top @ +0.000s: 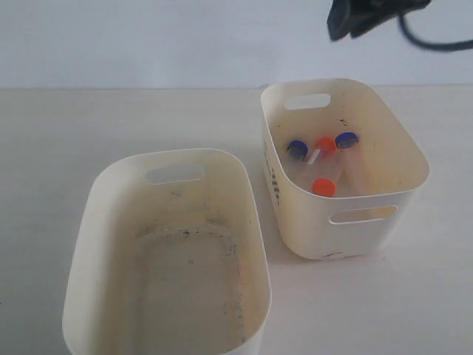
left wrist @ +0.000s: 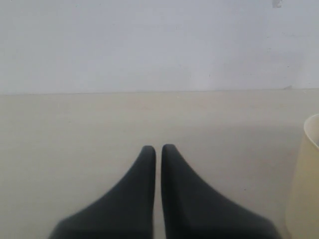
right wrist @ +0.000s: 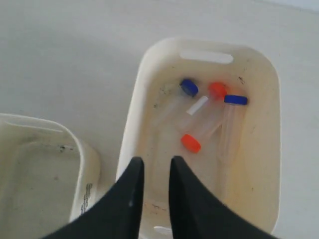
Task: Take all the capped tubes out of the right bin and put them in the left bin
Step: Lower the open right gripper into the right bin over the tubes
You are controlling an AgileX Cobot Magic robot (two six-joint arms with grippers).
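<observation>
The right bin (top: 347, 222) holds the capped tubes lying loose on its floor: two with dark blue caps (top: 298, 149) (top: 346, 140) and two with orange-red caps (top: 326, 146) (top: 323, 187). The right wrist view looks down into this bin (right wrist: 134, 114), showing a blue cap (right wrist: 189, 87) and an orange-red cap (right wrist: 190, 143). My right gripper (right wrist: 156, 162) hovers high above the bin, jaws a little apart and empty; its dark body shows at the top of the exterior view (top: 355, 18). The left bin (top: 89, 222) holds no tubes. My left gripper (left wrist: 158, 148) is shut over bare table.
The two bins stand side by side on a pale table with a narrow gap between them. A cream bin wall (left wrist: 306, 189) edges the left wrist view. A small white strip (right wrist: 197, 105) lies among the tubes. A black cable (top: 436, 43) hangs at the top right.
</observation>
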